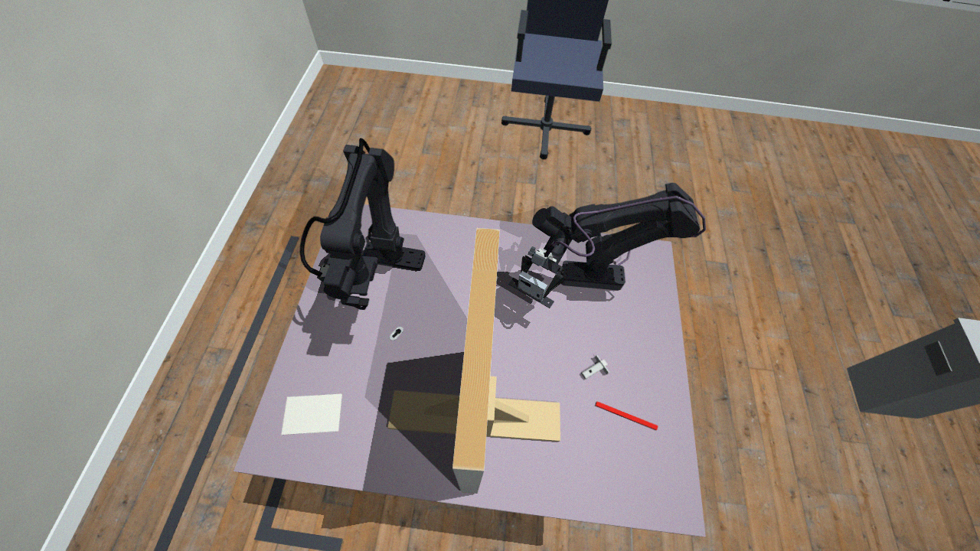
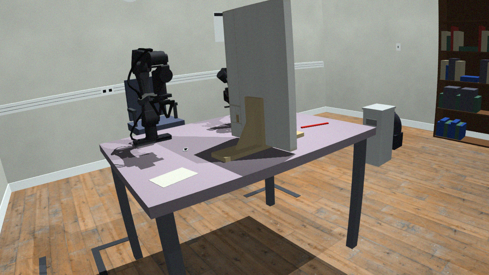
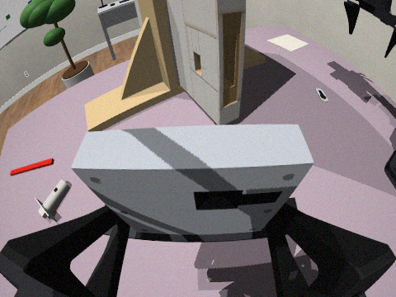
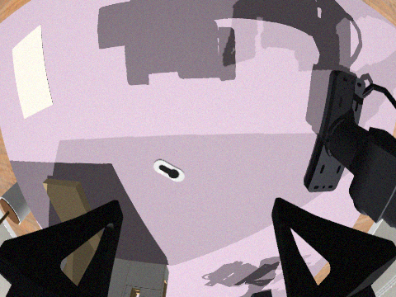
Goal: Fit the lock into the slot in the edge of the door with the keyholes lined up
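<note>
The door [image 1: 479, 314] [image 2: 259, 61] [image 3: 201, 16] stands upright in its wooden foot [image 1: 541, 428] [image 3: 111, 110]. In the left wrist view its edge slot [image 3: 232, 62] is open and empty, beside a small opening [image 3: 197, 63] in its face. My left gripper [image 1: 541, 272] [image 3: 196, 207] is shut on the grey lock [image 1: 535, 283] [image 3: 157, 195]. It holds the lock above the table, short of the door edge and not touching it. The door hides this gripper in the exterior view. My right gripper [image 4: 195, 210] is open and empty, high above the table on the door's other side.
A white keyhole plate [image 1: 396, 333] [image 3: 322, 95] [image 4: 169, 170] lies on the right arm's side, with a pale sheet [image 1: 311, 413] [image 2: 173, 177] farther off. A white cylinder piece [image 1: 590, 370] [image 3: 55, 195] and a red stick [image 1: 626, 415] [image 3: 32, 167] lie on the left arm's side.
</note>
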{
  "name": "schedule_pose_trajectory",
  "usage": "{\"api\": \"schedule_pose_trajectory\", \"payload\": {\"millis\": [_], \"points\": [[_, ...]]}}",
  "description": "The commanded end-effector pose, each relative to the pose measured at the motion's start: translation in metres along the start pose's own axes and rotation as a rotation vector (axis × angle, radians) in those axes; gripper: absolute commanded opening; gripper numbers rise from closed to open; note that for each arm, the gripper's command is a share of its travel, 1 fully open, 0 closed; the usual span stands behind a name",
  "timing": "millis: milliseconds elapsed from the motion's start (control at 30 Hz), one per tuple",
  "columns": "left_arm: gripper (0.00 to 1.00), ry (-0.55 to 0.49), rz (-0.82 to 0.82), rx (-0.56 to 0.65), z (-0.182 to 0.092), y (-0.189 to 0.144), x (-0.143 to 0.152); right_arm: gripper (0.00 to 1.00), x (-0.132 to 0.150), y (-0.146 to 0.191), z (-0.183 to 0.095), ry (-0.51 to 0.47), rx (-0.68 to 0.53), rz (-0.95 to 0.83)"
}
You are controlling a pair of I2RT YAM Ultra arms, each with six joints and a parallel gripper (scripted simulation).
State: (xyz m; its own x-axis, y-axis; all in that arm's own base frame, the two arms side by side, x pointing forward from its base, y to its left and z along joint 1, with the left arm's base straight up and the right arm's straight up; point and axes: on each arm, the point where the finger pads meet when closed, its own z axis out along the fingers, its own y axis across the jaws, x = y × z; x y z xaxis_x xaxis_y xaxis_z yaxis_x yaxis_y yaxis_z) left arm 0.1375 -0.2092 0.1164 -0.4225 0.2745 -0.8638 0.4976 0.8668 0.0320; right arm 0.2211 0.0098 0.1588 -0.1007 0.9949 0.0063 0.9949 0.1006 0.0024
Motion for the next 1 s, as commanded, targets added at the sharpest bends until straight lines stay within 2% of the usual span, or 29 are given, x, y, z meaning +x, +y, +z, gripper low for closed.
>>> {"api": "schedule_pose_trajectory", "payload": {"millis": [0,967], "points": [[0.77,-0.082,-0.056,-0.006,-0.0031,0.0017,-0.0194,1.00,0.0000,-0.0007,-0.0030,-0.007,-0.003,0.000],[0.77,-0.075,-0.052,-0.020,0.0008,0.0055,-0.0148,1.00,0.0000,-0.0007,-0.0030,-0.007,-0.003,0.000]]}}
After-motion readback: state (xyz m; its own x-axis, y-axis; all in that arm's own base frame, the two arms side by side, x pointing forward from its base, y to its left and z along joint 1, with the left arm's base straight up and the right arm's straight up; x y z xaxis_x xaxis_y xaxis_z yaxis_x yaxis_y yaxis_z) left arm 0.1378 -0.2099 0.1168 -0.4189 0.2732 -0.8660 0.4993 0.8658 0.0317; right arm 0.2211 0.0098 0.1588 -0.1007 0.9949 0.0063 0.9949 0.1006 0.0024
